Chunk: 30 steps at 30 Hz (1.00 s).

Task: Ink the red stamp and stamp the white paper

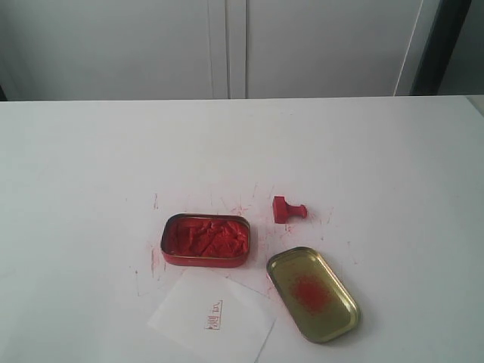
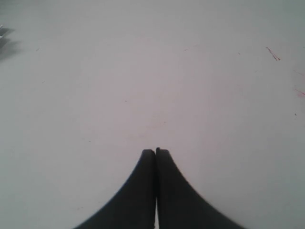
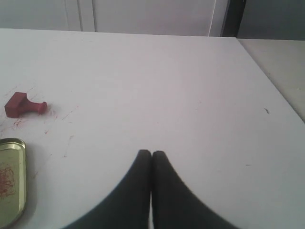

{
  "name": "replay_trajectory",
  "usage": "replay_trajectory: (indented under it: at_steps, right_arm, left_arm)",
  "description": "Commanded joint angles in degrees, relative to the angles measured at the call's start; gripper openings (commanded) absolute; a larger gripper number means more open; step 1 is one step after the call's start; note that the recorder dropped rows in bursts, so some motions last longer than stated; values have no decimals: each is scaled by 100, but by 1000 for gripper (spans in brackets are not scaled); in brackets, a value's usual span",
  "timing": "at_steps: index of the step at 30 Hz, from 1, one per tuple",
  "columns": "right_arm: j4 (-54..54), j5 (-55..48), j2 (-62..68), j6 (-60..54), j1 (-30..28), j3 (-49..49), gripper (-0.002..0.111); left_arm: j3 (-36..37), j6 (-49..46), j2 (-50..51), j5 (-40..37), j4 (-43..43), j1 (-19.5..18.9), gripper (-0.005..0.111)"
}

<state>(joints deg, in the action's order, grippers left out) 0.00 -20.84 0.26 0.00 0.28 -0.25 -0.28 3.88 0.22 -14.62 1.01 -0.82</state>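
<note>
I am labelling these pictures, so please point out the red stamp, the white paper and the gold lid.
red stamp point(image 1: 281, 209), exterior view, on its square base.
white paper point(image 1: 181, 314), exterior view, on a plain part of the sheet.
gold lid point(image 1: 333, 316), exterior view, on bare metal inside its rim.

White tabletop point(image 1: 378, 151); pale cabinet doors point(image 1: 227, 45) behind; dark upright point(image 1: 446, 45) right.
</note>
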Motion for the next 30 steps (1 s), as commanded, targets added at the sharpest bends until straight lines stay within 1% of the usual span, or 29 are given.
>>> replay_trajectory:
  at_steps: [1, 10, 17, 30]
  right_arm:
    - [0, 93, -26, 0, -28, 25, 0]
    - [0, 83, -26, 0, -24, 25, 0]
    - [0, 83, -26, 0, 253, 25, 0]
    - [0, 83, -26, 0, 260, 25, 0]
  left_arm:
    - [28, 14, -22, -4, -8, -8, 0]
    - [28, 14, -22, -4, -8, -8, 0]
    - [28, 14, -22, -4, -8, -8, 0]
    - [28, 14, -22, -4, -8, -8, 0]
